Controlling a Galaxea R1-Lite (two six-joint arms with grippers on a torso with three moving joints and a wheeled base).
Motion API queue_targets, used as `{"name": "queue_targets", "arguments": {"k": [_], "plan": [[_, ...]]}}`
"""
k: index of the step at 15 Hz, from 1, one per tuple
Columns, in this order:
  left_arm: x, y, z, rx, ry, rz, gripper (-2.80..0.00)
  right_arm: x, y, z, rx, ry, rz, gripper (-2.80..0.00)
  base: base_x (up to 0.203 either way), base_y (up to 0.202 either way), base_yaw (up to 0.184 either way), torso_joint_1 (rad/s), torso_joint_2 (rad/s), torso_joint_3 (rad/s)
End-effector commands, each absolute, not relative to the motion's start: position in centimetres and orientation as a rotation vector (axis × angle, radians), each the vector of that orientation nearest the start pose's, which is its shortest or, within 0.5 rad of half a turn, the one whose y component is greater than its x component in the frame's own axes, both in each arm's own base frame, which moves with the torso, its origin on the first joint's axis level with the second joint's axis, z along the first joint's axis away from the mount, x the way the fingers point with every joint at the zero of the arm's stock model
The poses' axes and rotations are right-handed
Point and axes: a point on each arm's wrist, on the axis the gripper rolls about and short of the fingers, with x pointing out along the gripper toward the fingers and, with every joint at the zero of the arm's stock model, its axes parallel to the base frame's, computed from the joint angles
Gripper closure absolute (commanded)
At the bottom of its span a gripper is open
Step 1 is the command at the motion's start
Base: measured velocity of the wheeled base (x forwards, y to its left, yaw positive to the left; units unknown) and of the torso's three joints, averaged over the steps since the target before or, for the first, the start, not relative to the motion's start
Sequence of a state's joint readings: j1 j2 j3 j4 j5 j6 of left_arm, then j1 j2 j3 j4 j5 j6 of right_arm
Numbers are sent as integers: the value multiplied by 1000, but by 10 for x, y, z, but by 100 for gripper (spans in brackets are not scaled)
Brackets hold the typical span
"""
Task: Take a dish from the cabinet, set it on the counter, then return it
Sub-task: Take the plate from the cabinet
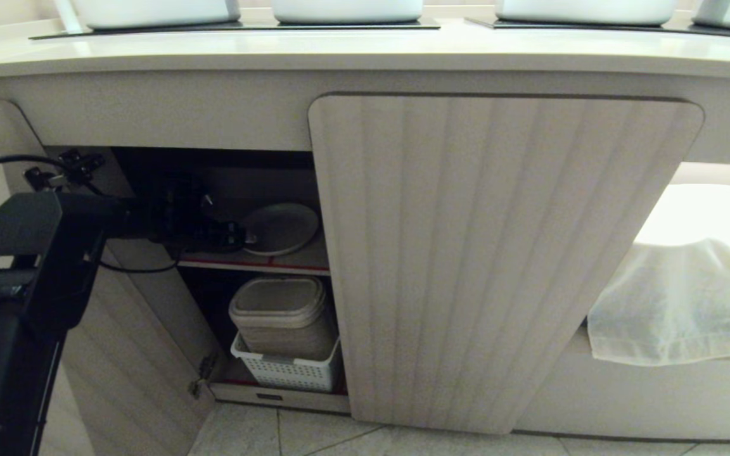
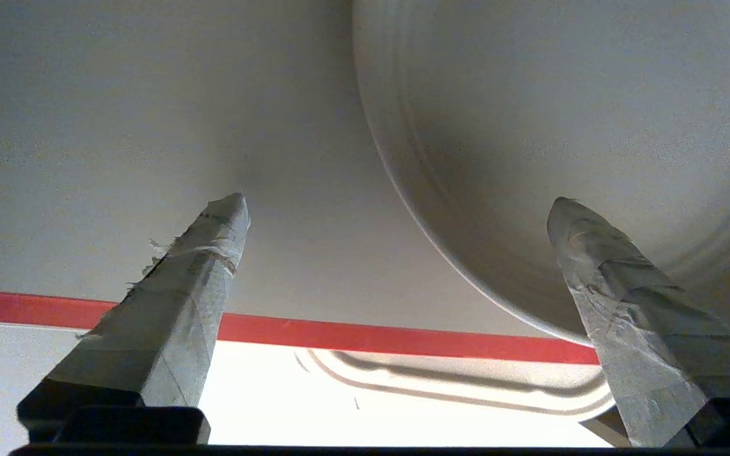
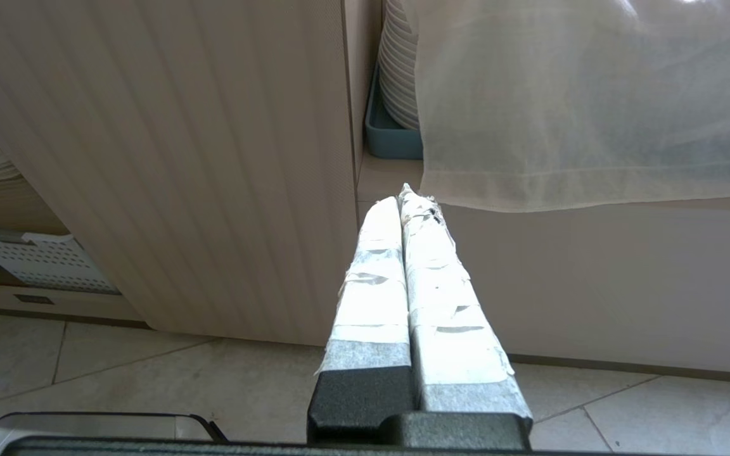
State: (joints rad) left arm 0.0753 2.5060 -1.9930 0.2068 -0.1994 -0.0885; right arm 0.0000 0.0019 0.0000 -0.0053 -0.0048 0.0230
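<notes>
- The dish [image 1: 279, 228] sits on the red-edged shelf [image 1: 254, 265] inside the cabinet [image 1: 498, 253], at centre-left of the head frame, leaning up toward the back.
- We see the left gripper [image 1: 229, 234] reaching into the open bay, just left of the dish rim; its 2 taped fingers [image 2: 178, 297] are spread wide with nothing between them.
- In the left wrist frame, the dish [image 2: 568, 145] fills the upper right, 1 finger overlapping its edge.
- We see the right gripper [image 3: 406, 202] low before the closed fluted door, fingers pressed together, holding nothing.
- Below the shelf, stacked containers [image 1: 282, 313] stand in a white basket [image 1: 289, 370].
- The counter [image 1: 365, 54] spans the top of the frame.
</notes>
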Motion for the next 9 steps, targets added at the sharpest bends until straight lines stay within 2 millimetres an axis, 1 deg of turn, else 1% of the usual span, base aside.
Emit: {"name": "queue_targets", "arguments": {"k": [1,9], "plan": [[506,33,92,-185,719,-90,-280,-23,0,76,23,-2,-5,0,0,0,0,0,0,0],[511,32,88,-179,687,-93,-280,-23,0,76,23,-3,-5,0,0,0,0,0,0,0]]}}
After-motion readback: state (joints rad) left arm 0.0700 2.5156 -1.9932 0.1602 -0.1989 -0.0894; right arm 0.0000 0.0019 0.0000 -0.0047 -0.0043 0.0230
